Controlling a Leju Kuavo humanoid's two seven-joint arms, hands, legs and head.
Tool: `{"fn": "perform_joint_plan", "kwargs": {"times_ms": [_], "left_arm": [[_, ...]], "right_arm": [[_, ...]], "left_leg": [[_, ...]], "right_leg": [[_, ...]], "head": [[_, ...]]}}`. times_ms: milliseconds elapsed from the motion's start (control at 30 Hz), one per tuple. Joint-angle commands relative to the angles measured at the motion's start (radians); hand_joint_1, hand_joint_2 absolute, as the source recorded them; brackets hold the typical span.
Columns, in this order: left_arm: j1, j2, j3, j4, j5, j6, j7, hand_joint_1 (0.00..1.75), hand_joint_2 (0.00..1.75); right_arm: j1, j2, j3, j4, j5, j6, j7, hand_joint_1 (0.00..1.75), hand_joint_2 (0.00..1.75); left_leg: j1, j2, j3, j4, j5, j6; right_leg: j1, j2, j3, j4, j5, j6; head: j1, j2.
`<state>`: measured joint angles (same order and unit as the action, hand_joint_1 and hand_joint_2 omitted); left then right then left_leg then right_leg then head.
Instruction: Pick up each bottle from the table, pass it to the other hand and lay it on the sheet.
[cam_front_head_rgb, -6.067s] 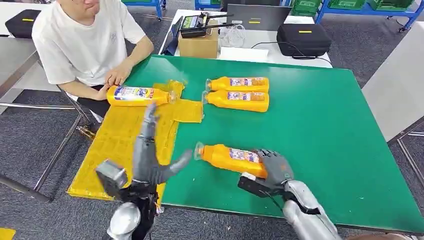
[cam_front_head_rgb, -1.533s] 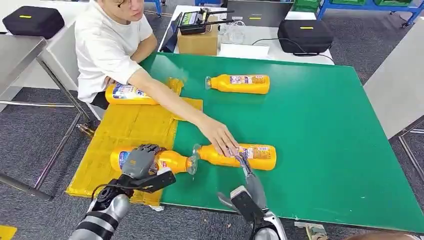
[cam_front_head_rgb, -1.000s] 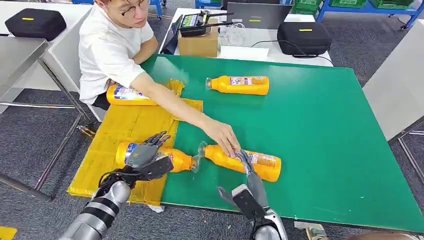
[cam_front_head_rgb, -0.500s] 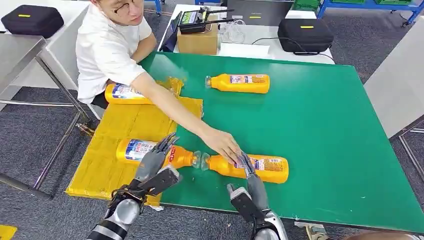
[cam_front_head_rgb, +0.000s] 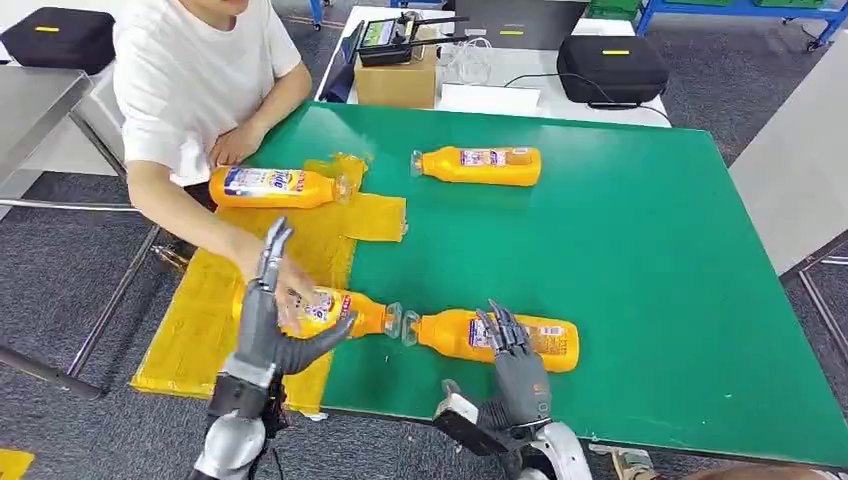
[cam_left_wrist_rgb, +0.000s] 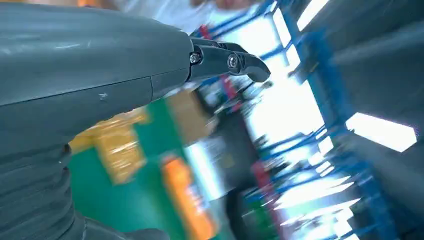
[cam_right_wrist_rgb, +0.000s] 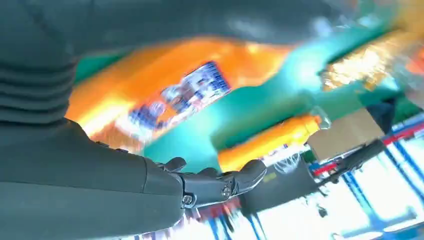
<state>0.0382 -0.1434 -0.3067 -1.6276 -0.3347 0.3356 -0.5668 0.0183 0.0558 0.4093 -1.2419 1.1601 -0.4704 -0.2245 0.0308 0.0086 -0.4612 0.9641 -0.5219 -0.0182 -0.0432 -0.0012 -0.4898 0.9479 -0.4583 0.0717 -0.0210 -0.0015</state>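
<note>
Bottle (cam_front_head_rgb: 497, 337) next to be picked lies on its side on the green table (cam_front_head_rgb: 640, 260), directly under and just ahead of the fingers (cam_front_head_rgb: 503, 327) of our right hand (cam_front_head_rgb: 515, 365). Its long axis runs across the line in which these fingers point, so the fingers cross it near the middle of the body, over the label. The cap end lies to the thumb side, toward our left hand; the flat base lies to the other side. In the right wrist view the orange body (cam_right_wrist_rgb: 165, 95) sits close before the palm, but the picture is blurred and we cannot tell if the fingers touch it. The fingers are apart and hold nothing.

Our left hand (cam_front_head_rgb: 262, 320) stands raised with fingers spread, also holding nothing. Just beyond it a second bottle (cam_front_head_rgb: 345, 313) lies partly on the yellow sheet (cam_front_head_rgb: 225, 290), its cap almost meeting the cap of the first one. A person's hand (cam_front_head_rgb: 285, 285) is on this second bottle, behind our left fingers.

We judge that the right hand is clearly the nearer one for the coming grasp: it only needs to come down and close around the body from above. Because the fingers already lie crosswise to the long axis, no turn of the wrist seems needed. After lifting, the cap end would point toward the left hand, which is convenient for the pass.

Two more bottles lie well beyond the fingers: one (cam_front_head_rgb: 478, 165) on the table, one (cam_front_head_rgb: 270, 187) at the far end of the sheet.
</note>
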Motion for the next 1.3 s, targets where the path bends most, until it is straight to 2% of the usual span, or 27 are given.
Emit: {"fn": "perform_joint_plan", "kwargs": {"times_ms": [33, 300, 367, 467, 500, 600, 667, 800, 900, 967, 1100, 1300], "left_arm": [[0.043, -0.036, 0.054, -0.163, 0.079, -0.002, -0.045, 0.0, 1.75], [0.037, -0.037, 0.047, -0.151, 0.083, -0.014, -0.064, 0.0, 1.75], [0.035, -0.035, 0.041, -0.147, 0.081, -0.019, -0.062, 0.0, 1.75], [0.034, -0.034, 0.044, -0.139, 0.079, -0.025, -0.05, 0.0, 1.75], [0.029, -0.032, 0.042, -0.13, 0.079, -0.031, -0.045, 0.0, 1.75], [0.016, -0.034, 0.029, -0.108, 0.093, -0.051, -0.041, 0.0, 1.75], [0.006, -0.038, 0.006, -0.087, 0.1, -0.055, -0.041, 0.0, 1.75], [0.002, -0.042, -0.012, -0.078, 0.103, -0.056, -0.041, 0.0, 1.75], [-0.003, -0.038, -0.033, -0.064, 0.114, -0.053, -0.032, 0.0, 1.75], [-0.005, -0.035, -0.035, -0.042, 0.129, -0.058, -0.017, 0.0, 1.75], [-0.02, -0.041, -0.035, -0.009, 0.153, -0.07, -0.032, 0.0, 1.75], [-0.022, -0.043, -0.037, -0.012, 0.151, -0.068, -0.03, 0.0, 1.75]], "right_arm": [[0.005, -0.198, 0.024, -0.168, 0.15, 0.044, 0.07, 0.0, 1.75], [-0.001, -0.213, 0.026, -0.17, 0.173, 0.066, 0.092, 0.0, 1.75], [-0.001, -0.22, -0.003, -0.156, 0.162, 0.104, 0.115, 0.0, 1.75], [-0.019, -0.239, -0.042, -0.086, 0.158, 0.168, 0.142, 0.0, 1.75], [-0.042, -0.238, -0.051, -0.04, 0.15, 0.183, 0.145, 0.0, 1.75], [-0.109, -0.2, -0.083, 0.068, 0.063, 0.21, 0.1, 0.0, 1.75], [-0.149, -0.143, -0.104, 0.147, -0.028, 0.232, 0.067, 0.0, 1.75], [-0.17, -0.126, -0.083, 0.18, -0.028, 0.236, 0.068, 0.0, 1.75], [-0.231, -0.112, -0.054, 0.279, -0.01, 0.282, 0.158, 0.0, 1.75], [-0.285, -0.098, -0.034, 0.353, 0.001, 0.258, 0.172, 0.0, 1.75], [-0.354, -0.076, -0.013, 0.453, -0.01, 0.234, 0.146, 0.0, 1.75], [-0.355, -0.077, -0.012, 0.456, -0.01, 0.231, 0.145, 0.0, 1.75]], "left_leg": [[0.0, -0.001, -0.002, 0.0, 0.0, 0.002], [0.001, -0.001, 0.0, -0.001, 0.0, 0.003], [0.0, 0.0, 0.0, 0.0, 0.0, 0.002], [0.001, -0.002, 0.001, -0.002, 0.0, 0.004], [0.0, -0.001, 0.001, -0.001, 0.0, 0.002], [0.001, 0.001, 0.001, -0.002, 0.001, 0.003], [0.001, 0.001, 0.001, -0.002, 0.001, 0.002], [0.001, 0.001, 0.001, -0.002, 0.001, 0.002], [0.001, 0.0, 0.002, -0.002, 0.001, 0.002], [0.001, 0.003, 0.002, -0.002, 0.001, 0.002], [0.001, 0.003, 0.002, -0.002, 0.001, 0.003], [0.001, 0.0, 0.003, -0.002, 0.001, 0.002]], "right_leg": [[0.001, -0.001, -0.001, 0.0, 0.0, -0.003], [0.003, 0.0, 0.0, -0.002, 0.0, -0.006], [0.001, 0.0, 0.0, 0.0, 0.0, -0.003], [0.002, -0.001, 0.002, -0.003, 0.0, -0.006], [0.001, -0.001, 0.001, -0.002, 0.0, -0.003], [0.002, 0.002, 0.001, -0.003, 0.002, -0.005], [0.001, 0.002, 0.001, -0.002, 0.002, -0.004], [0.002, 0.002, 0.0, -0.002, 0.002, -0.005], [0.002, 0.0, 0.001, -0.003, 0.001, -0.005], [0.002, 0.004, 0.0, -0.002, 0.002, -0.004], [0.002, 0.004, 0.001, -0.003, 0.003, -0.004], [0.002, 0.0, 0.002, -0.002, 0.001, -0.005]], "head": [[0.0, 0.0], [0.0, 0.0], [0.0, 0.0], [0.0, 0.0], [0.0, 0.0], [0.0, 0.0], [0.0, 0.0], [0.0, 0.0], [0.0, 0.0], [0.0, 0.0], [0.0, 0.0], [0.0, 0.0]]}}
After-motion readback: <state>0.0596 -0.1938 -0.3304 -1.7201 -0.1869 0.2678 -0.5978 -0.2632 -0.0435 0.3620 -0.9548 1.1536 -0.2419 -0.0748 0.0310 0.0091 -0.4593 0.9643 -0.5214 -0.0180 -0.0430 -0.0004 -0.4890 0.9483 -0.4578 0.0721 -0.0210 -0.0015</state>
